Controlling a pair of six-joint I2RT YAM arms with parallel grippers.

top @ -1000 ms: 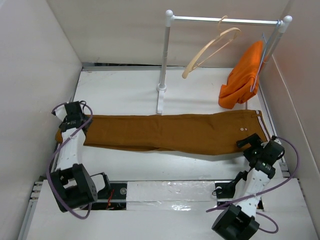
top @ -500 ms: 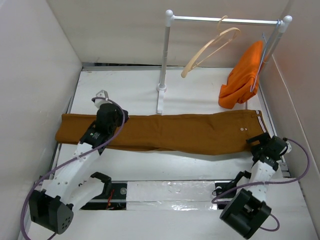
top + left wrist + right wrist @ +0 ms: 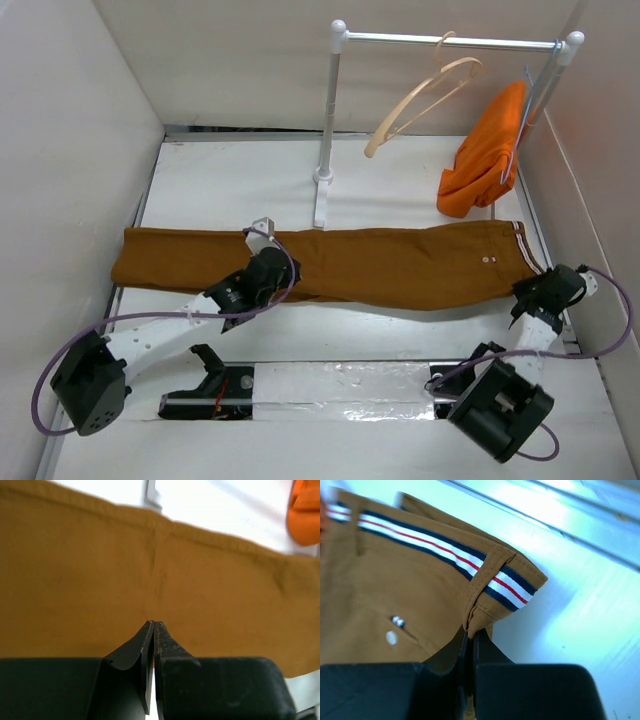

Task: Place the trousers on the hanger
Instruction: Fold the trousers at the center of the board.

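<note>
The rust-brown trousers (image 3: 400,265) lie flat across the surface (image 3: 240,190), striped waistband (image 3: 500,577) by its right edge; limp and light, they likely sag and slide, so the stiffer waistband corner, which the right end effector (image 3: 470,635) pinches, suits best; the left end effector (image 3: 152,625) sits clenched, seemingly empty, over mid-leg.

The left arm (image 3: 160,335) stretches low and far toward the right. Its hand (image 3: 152,626) points more sideways than down, with both fingers pressed fully together. The right arm (image 3: 538,328) is folded short, and its hand (image 3: 470,634) pinches a corner of the trousers (image 3: 385,590).
</note>
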